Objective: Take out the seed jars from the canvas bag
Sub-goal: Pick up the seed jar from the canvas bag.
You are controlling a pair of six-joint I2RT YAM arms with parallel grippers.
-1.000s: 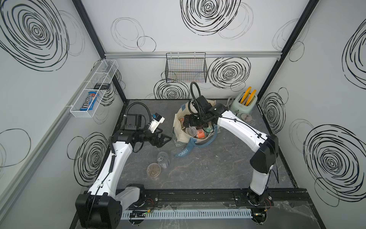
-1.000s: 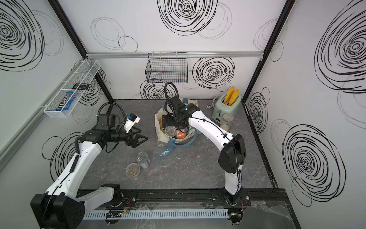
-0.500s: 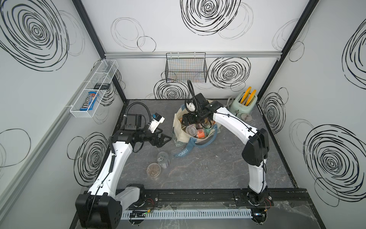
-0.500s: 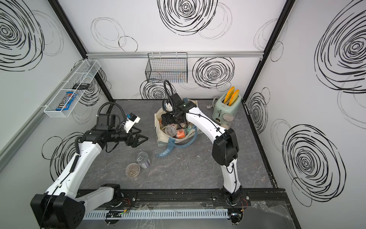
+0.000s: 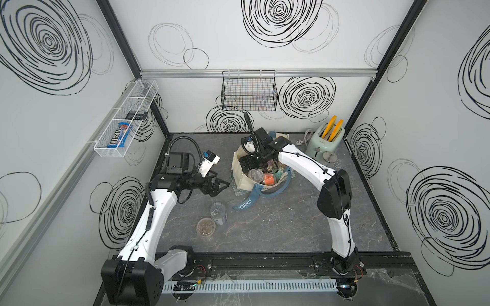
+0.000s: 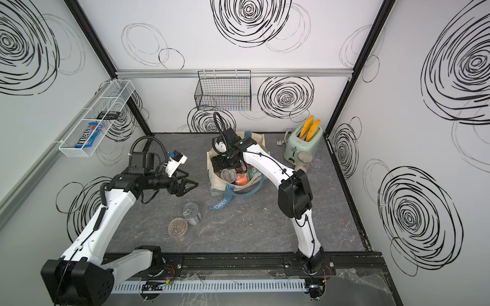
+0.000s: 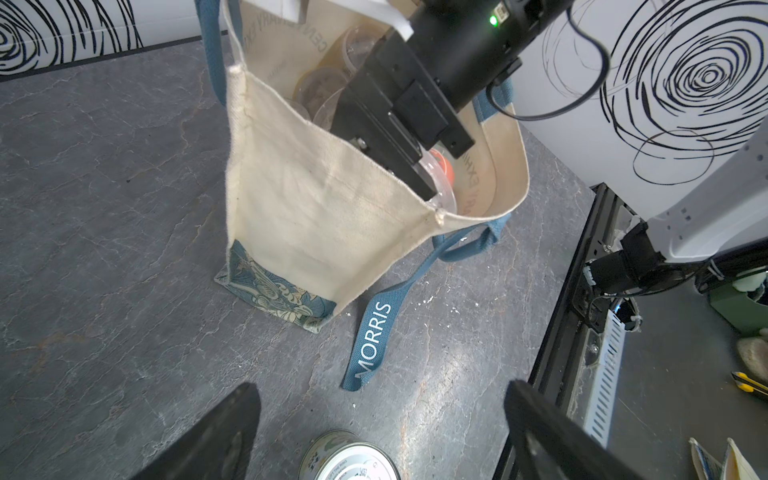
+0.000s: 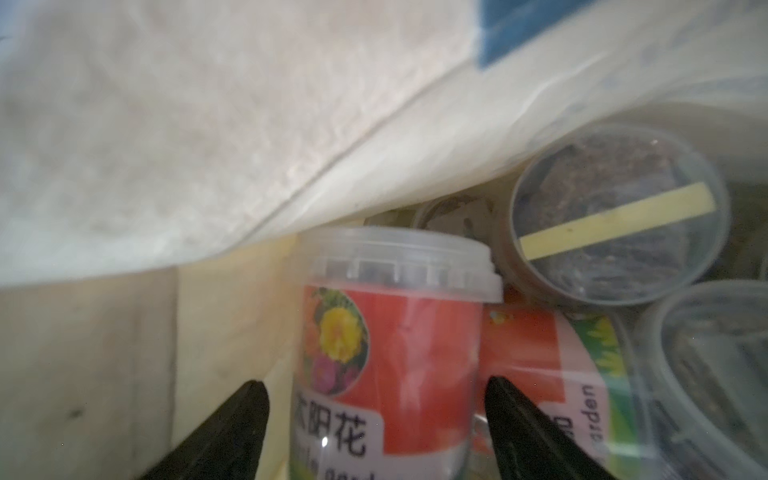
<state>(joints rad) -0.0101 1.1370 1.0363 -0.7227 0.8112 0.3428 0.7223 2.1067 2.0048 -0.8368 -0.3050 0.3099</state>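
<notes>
canvas bag [image 5: 238,172]: sitting near the back middle of the grey table [image 5: 278,225], standing up on its green bottom band with its mouth open wide, so reaching in from above is easy. letting its blue strap [image 5: 245,205] lie loose on the table in front.

left gripper [image 5: 222,186]: hanging just beside the bag, above the table, jaws spread as wide as can be, holding nothing. most likely waiting out of the way, or getting ready to steady the bag.

right gripper [image 8: 374,386]: reaching down inside the bag, jaws wide apart, one on each side of a jar, not squeezing it yet as far as can be seen. lining up like this to pinch the round sides.

tin can [image 5: 218,213]: resting on the table in front of the bag.

seed jars [image 5: 261,176]: piling up inside the bag, some on their sides, so looking far from finished.

lone jar [image 5: 206,226]: sitting lid up just beside the tin can, already out of the bag.

red-label jar [image 8: 395,332]: lying between the right jaws, close to the cloth wall and against another red jar, so calling for a gentle pinch and a straight lift.
</notes>
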